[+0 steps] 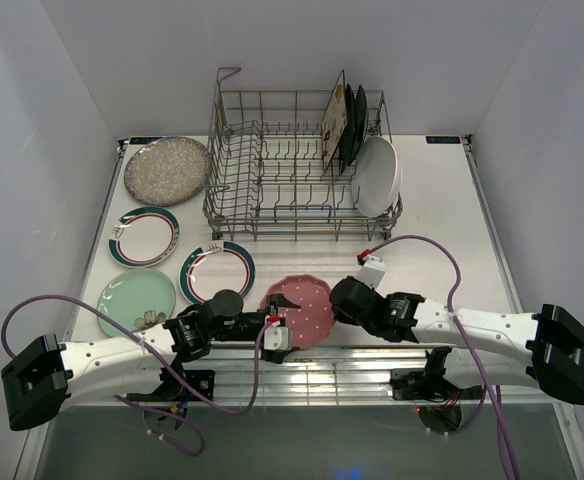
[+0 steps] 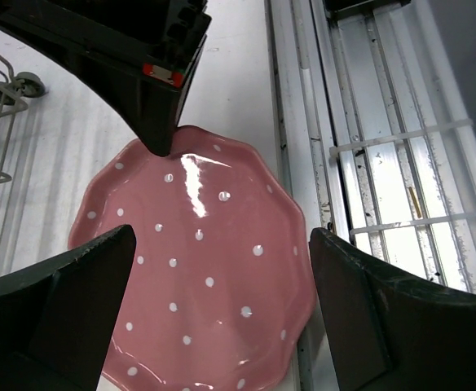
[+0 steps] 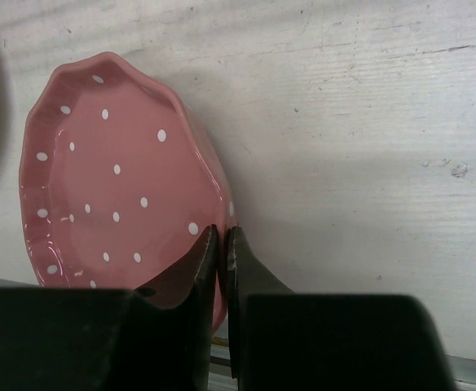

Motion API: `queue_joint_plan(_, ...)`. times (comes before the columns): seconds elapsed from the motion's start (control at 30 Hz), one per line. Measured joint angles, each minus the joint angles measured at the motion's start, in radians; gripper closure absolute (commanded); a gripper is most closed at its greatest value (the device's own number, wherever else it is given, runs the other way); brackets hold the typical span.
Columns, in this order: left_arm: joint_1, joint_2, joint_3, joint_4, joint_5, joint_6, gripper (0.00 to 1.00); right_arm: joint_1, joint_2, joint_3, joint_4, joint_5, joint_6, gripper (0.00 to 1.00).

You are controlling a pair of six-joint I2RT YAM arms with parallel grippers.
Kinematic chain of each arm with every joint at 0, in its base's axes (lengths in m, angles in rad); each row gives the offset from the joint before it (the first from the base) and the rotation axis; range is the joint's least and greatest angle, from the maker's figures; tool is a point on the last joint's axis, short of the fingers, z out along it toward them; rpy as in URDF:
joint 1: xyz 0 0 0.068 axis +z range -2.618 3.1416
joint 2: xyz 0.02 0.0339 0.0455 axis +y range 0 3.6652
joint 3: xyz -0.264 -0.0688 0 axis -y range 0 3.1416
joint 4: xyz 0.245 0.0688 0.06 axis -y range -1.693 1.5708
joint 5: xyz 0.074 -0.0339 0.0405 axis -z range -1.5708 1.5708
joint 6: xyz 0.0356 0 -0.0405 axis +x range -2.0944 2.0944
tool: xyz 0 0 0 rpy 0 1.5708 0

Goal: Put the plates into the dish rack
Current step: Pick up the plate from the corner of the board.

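Touching pink plate [image 3: 116,179] rim, right hand [image 3: 220,235] closed

Bright, even overhead light, soft shadows on the white counter [image 1: 442,200]. Sharp glare streak on the pink plate [image 2: 222,269] in the left wrist view (right wrist view goes soft and dark along the bottom)
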Motion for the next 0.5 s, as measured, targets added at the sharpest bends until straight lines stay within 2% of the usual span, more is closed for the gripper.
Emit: queue_joint_plan(0.5,-0.066,0.103,0.000,-0.004,-0.034,0.019,0.05,-0.008,-0.018,0.000,-0.017,0.010,0.075,0.92)
